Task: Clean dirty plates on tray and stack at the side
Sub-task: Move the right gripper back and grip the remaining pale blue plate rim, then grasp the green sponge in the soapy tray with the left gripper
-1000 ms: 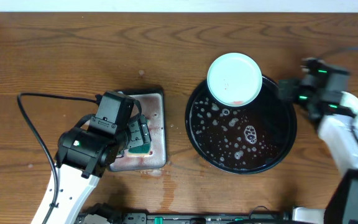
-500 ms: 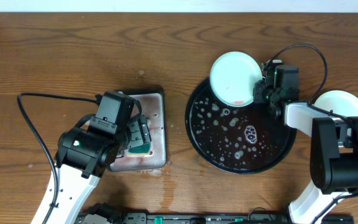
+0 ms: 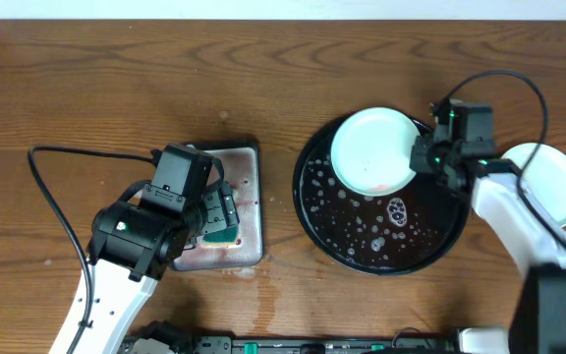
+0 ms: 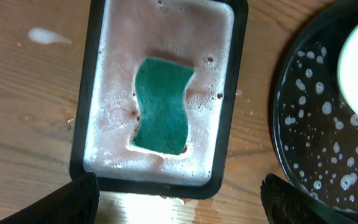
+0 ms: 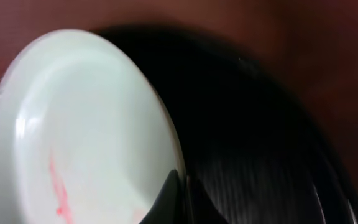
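Plate [image 3: 373,149]: pale mint-white, thin red smear.
Side plate [image 3: 555,187]: plain white.
Tray [image 3: 438,231]: glossy black, dotted with white foam bubbles.
Sponge [image 4: 161,106]: green.
Small tray [image 4: 229,112]: grey, dark rim, pinkish suds.
Table [image 3: 116,79]: brown wood grain.

Bright, even light on the brown wooden tabletop [image 3: 116,79]; dim right-wrist view, pale mint-white round plate [image 5: 86,124] blurred.

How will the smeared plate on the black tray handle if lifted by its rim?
Probably slippery: the plate sits in the sudsy tray. Looks rigid, so it shouldn't flex, but held at one edge by the right gripper it may tilt.
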`<state>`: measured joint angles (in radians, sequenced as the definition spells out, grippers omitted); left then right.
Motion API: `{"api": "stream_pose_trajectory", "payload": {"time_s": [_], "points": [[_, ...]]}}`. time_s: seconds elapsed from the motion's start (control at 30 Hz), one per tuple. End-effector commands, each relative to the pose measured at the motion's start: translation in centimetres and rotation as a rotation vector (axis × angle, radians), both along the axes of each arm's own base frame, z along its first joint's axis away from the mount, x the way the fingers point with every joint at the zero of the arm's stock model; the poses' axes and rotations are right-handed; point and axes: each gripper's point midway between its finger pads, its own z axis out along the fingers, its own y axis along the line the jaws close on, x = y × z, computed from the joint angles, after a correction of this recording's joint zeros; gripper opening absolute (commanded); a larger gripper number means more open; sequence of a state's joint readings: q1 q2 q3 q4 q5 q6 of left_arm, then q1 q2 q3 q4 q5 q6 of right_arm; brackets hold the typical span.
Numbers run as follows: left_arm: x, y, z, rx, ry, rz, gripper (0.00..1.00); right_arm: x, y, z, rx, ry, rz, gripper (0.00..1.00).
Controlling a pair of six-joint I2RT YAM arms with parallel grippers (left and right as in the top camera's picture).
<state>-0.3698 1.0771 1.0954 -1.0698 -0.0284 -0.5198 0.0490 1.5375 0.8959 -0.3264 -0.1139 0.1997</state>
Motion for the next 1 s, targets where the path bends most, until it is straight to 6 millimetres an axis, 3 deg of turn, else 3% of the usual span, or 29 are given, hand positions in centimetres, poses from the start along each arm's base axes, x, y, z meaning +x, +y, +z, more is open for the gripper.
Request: {"api": "stream_pose_trajectory", "payload": {"time_s": [0.0, 0.17, 0.33, 0.4, 0.53, 0.67, 0.8, 0.97], "points": [[0.0, 0.1, 0.0, 0.004, 0.002, 0.002, 0.84, -2.9, -0.2, 0.7, 0.062, 0.093, -0.124, 0.01], [0.0, 0.1, 0.0, 0.004, 0.002, 0.002, 0.84, -9.0, -0.7, -2.8, 0.099, 0.370, -0.311, 0.01], [0.0, 0.1, 0.0, 0.004, 0.002, 0.002, 0.84, -10.5, -0.8, -5.3, 0.149, 0.408, -0.437, 0.02], [0.0, 0.1, 0.0, 0.003, 0.001, 0.002, 0.84, -9.9, -0.8, -5.1, 0.160, 0.382, -0.439, 0.23], [0.2, 0.1, 0.1, 0.003, -0.009, 0.003, 0.84, -6.9, 1.6, -1.5, 0.189, 0.229, -0.144, 0.32], [0.6, 0.5, -0.2, 0.033, -0.010, 0.016, 0.84, -6.0, 2.9, 3.6, 0.174, 0.089, 0.065, 0.34], [0.9, 1.9, -2.9, 0.129, 0.032, 0.050, 0.84, -6.9, 2.9, 7.2, 0.151, 0.002, 0.105, 0.37], [2.4, 3.0, -8.4, 0.233, 0.067, 0.082, 0.83, -8.5, 2.5, 8.1, 0.136, 0.002, 0.095, 0.38]]}}
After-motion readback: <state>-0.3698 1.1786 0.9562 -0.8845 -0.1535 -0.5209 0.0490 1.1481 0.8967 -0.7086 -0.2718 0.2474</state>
